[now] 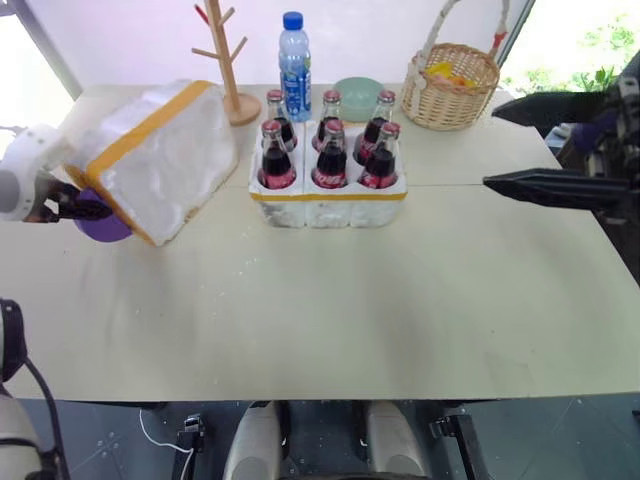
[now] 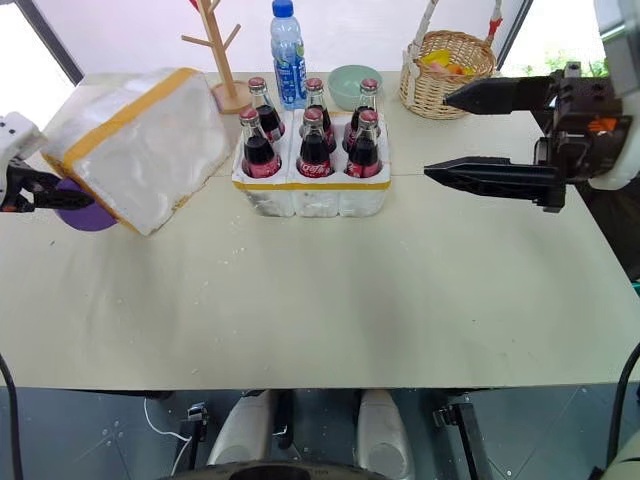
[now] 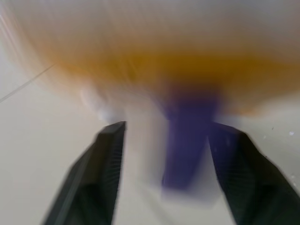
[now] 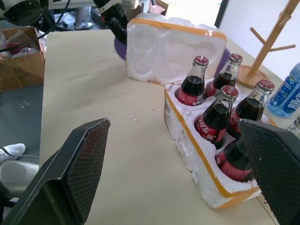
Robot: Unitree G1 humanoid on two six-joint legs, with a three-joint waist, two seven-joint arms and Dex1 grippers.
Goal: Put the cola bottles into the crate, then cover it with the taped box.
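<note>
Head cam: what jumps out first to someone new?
Six cola bottles already stand in the crate at table centre. To its left the taped box sits tilted, propped over a purple thing, with the left gripper at its lower edge. The right gripper hangs open on the crate's other side.

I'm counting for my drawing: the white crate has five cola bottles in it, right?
Not quite: the crate holds six cola bottles, one in each well, not five. The left eye view shows them in two rows of three.
</note>
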